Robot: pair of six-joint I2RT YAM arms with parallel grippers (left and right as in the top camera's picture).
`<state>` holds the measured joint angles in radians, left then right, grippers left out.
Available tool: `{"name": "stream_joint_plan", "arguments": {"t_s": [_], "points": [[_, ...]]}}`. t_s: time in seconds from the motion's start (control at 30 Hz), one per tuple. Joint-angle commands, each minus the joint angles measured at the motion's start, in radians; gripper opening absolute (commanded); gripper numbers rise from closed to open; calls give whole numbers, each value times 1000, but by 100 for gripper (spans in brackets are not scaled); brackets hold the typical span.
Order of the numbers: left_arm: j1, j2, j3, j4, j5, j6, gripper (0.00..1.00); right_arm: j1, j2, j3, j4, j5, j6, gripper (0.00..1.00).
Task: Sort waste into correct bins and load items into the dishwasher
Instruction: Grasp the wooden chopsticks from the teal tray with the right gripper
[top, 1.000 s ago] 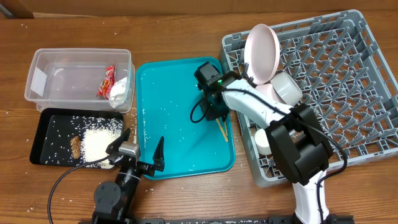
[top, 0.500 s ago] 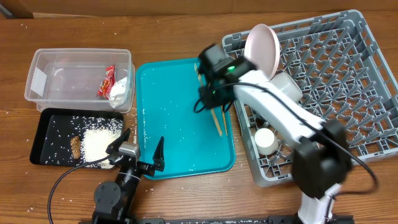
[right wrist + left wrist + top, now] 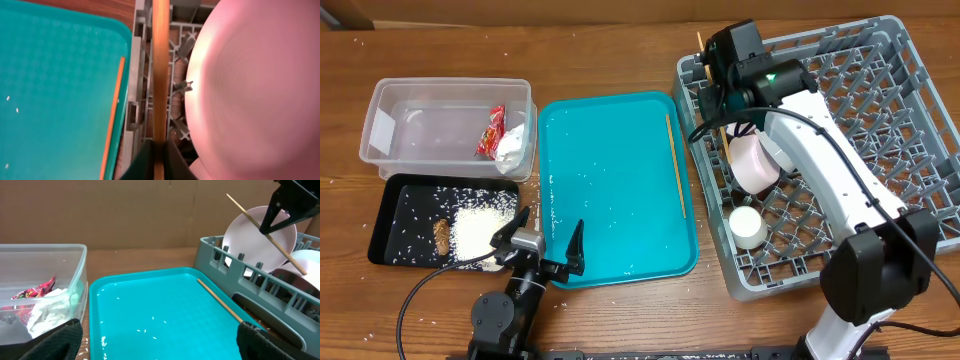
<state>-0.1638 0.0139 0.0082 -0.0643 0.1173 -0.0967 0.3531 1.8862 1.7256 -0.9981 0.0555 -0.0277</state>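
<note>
My right gripper (image 3: 722, 82) is shut on a wooden chopstick (image 3: 160, 75) and holds it above the back left corner of the grey dish rack (image 3: 880, 150), next to the upright pale pink plate (image 3: 250, 85). The held chopstick (image 3: 260, 230) slants in front of the plate (image 3: 252, 242). The second chopstick (image 3: 675, 165) lies along the right side of the teal tray (image 3: 610, 190). A white bowl (image 3: 755, 160) and a small cup (image 3: 748, 228) sit in the rack. My left gripper (image 3: 545, 245) is open and empty at the tray's front edge.
The clear tub (image 3: 420, 110) holds the red wrapper (image 3: 492, 130) and tissue wad (image 3: 512, 145). The black tray (image 3: 400, 200) holds rice (image 3: 485, 230) and a brown scrap (image 3: 442, 235). A few rice grains (image 3: 145, 330) lie on the teal tray.
My right gripper lifted one chopstick off the teal tray and carried it back and right, over the rack's corner. The other chopstick stays on the tray. The left arm has not moved.
</note>
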Motion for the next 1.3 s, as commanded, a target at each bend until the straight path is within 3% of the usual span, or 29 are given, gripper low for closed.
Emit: {"name": "stream_joint_plan", "arguments": {"t_s": [0.0, 0.1, 0.43, 0.57, 0.73, 0.97, 1.03, 1.13, 1.27], "points": [[-2, -3, -3, -2, 6, 11, 100, 4, 31, -5, -10, 52, -25, 40], [-2, -3, -3, -2, 6, 11, 100, 29, 30, -2, -22, 101, -2, 46], [-2, -3, -3, -2, 6, 11, 100, 216, 28, -13, -42, 6, 137, 47], [-2, -3, -3, -2, 6, 11, 100, 269, 112, -41, 10, 31, 147, 47], [-2, -3, -3, -2, 6, 11, 100, 272, 248, -58, 60, 251, 253, 45], [-2, -3, -3, -2, 6, 11, 100, 240, 373, -58, 63, 244, 264, 46], [-2, -3, -3, -2, 6, 11, 100, 238, 382, -58, 53, 198, 262, 35], [-2, -3, -3, -2, 6, 11, 100, 239, 383, -57, 37, 85, 252, 4], [-2, -3, -3, -2, 6, 11, 100, 253, 373, -40, -6, 40, 238, 4]]}}
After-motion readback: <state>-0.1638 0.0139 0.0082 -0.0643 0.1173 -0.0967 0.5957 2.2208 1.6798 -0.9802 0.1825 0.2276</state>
